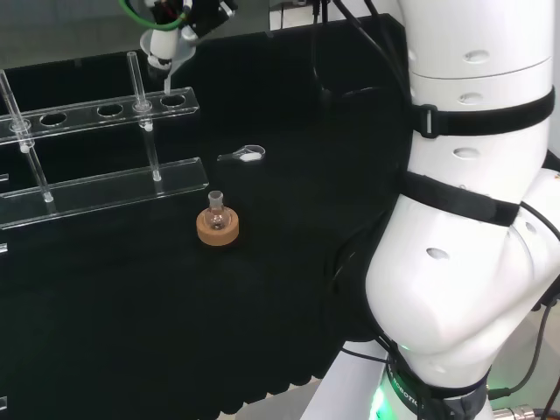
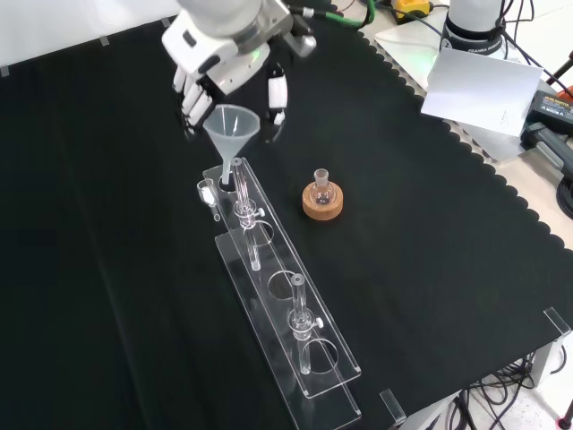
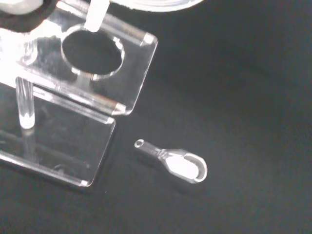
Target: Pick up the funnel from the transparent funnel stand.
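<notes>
From the front view I see the hand (image 2: 215,67) at the far end of the clear funnel stand (image 2: 309,363), its fingers (image 2: 191,106) curled down behind the funnel (image 2: 233,128) and its thumb (image 2: 279,94) on the funnel's right side. The funnel's cone sits between them, so I read the hand as closed round the funnel, though I cannot make out the exact contact points on the clear rim. The funnel is upright, with its cone well above the top shelf and its stem (image 2: 226,172) pointing down at the end hole of the stand.

In the wrist view the tip of the stem (image 3: 95,14) sits right at the edge of that end hole (image 3: 92,51); I cannot tell whether it is just inside the hole or just above it.

In the head view the hand (image 1: 166,39) is at the top, over the right end of the stand (image 1: 96,188).

A small clear scoop (image 2: 208,193) lies flat on the black cloth (image 2: 107,269) just beside that end of the stand. A small flask (image 2: 321,184) stands upright in a cork ring (image 2: 322,205), near the stand but apart from it, to its right in the front view.
</notes>
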Controlling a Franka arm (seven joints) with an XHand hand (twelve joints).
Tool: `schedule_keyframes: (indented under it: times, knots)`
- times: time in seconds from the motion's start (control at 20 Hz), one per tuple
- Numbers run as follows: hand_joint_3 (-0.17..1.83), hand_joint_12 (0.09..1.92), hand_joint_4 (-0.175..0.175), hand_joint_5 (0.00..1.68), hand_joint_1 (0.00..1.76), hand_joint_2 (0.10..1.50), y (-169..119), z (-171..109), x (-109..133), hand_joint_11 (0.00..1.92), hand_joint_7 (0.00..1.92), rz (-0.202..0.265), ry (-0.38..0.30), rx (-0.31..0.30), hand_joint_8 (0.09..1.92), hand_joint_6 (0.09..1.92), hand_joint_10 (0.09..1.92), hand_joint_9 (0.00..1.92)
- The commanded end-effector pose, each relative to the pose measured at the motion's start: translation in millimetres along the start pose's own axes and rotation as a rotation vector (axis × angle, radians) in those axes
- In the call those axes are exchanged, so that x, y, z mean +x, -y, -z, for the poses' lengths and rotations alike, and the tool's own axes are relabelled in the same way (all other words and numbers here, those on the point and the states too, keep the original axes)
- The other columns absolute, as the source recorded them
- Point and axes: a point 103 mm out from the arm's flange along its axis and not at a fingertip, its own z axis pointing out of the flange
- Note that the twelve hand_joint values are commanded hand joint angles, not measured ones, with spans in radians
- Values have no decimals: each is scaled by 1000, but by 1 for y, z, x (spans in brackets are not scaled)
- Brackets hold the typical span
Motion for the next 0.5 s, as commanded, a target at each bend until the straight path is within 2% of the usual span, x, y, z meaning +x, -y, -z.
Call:
schedule_keyframes:
  times: [0.05,0.5]
  knots:
    - [628,1207,-16,735,822,694,57,19,-9,754,704,-64,48,14,680,747,440,954]
    - [634,1213,-11,733,820,691,100,15,-5,737,706,-111,64,54,681,755,441,962]
